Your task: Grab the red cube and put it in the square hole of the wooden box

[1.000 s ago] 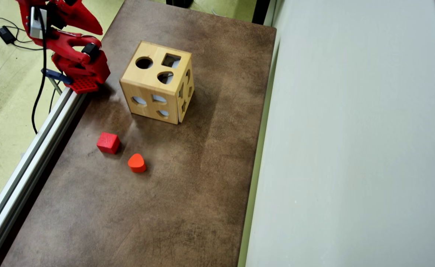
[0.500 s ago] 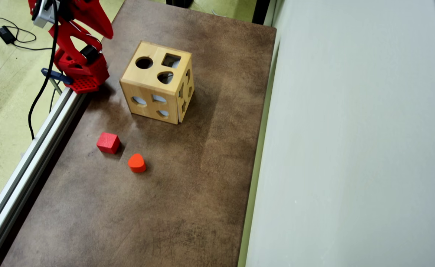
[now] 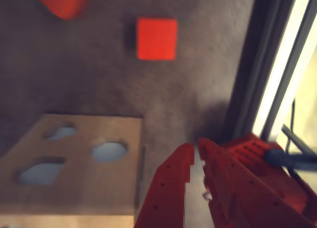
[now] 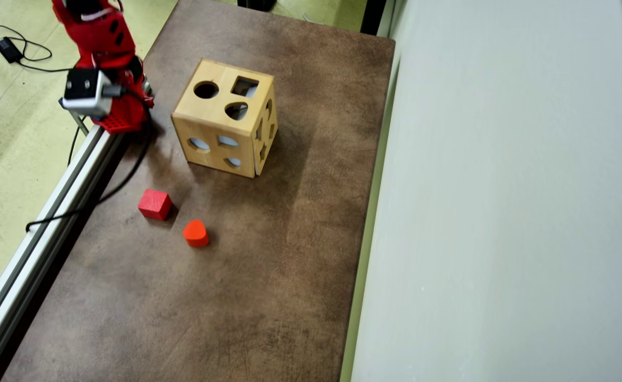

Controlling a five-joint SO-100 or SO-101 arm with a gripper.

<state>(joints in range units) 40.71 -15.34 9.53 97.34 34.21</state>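
The wooden box (image 4: 225,118) stood on the brown table (image 4: 268,276) toward its far end, nearer the left edge with the metal rail (image 4: 40,249) than the right edge by the pale wall (image 4: 502,212), as the overhead view showed it. Its top face carried three cutouts: a round hole (image 4: 206,89), the square hole (image 4: 244,86) beside it toward the far right corner of that face, and a rounded heart-like hole (image 4: 236,111) nearer the camera. The side faces had further cutouts, pale light showing through them, and nothing could be made out inside the box, though the blurred wrist view was too soft to be sure. The red cube (image 4: 155,204) lay on the table between the box and the near end, close to the left edge and well apart from the box; in the wrist view the cube (image 3: 156,38) appeared beyond the box's face (image 3: 74,163). The orange-red heart block (image 4: 196,233) sat just beside the cube, not touching it. The gripper (image 3: 196,149) hung near the left edge by the arm's base (image 4: 117,119), its red fingers (image 3: 171,188) drawn nearly together with only a thin slit between them, holding nothing.
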